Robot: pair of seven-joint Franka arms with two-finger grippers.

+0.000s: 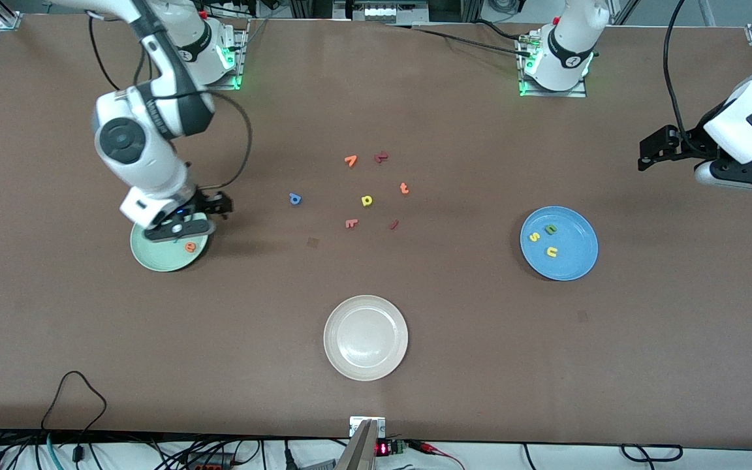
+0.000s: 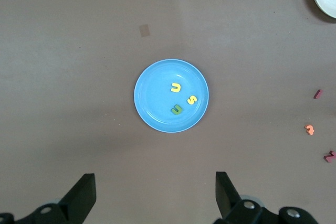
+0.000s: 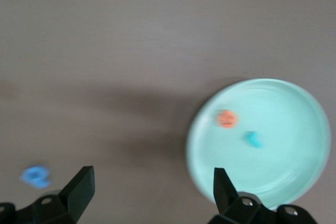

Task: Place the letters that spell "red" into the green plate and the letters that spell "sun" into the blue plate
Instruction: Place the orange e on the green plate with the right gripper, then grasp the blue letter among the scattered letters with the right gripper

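The green plate (image 1: 154, 256) lies toward the right arm's end of the table. In it are the orange "e" (image 1: 189, 247) and the teal "r" (image 3: 254, 139). My right gripper (image 1: 188, 227) hangs open and empty over that plate's edge. In the right wrist view the gripper (image 3: 152, 192), green plate (image 3: 283, 166) and "e" (image 3: 227, 119) show. The blue "d" (image 1: 295, 198) lies on the bare table. The blue plate (image 1: 572, 258) holds a yellow "s" (image 1: 533, 237), a green "n" (image 1: 550, 229) and a yellow "u" (image 1: 551, 251). My left gripper (image 1: 651, 153) waits open beside it.
A cream-white plate (image 1: 343, 356) sits nearer the front camera, mid-table. Loose letters lie in the middle: an orange one (image 1: 350, 160), a dark red one (image 1: 381, 156), an orange "t" (image 1: 404, 188), a yellow "p" (image 1: 367, 200), a pink one (image 1: 351, 223), a dark red stick (image 1: 393, 224).
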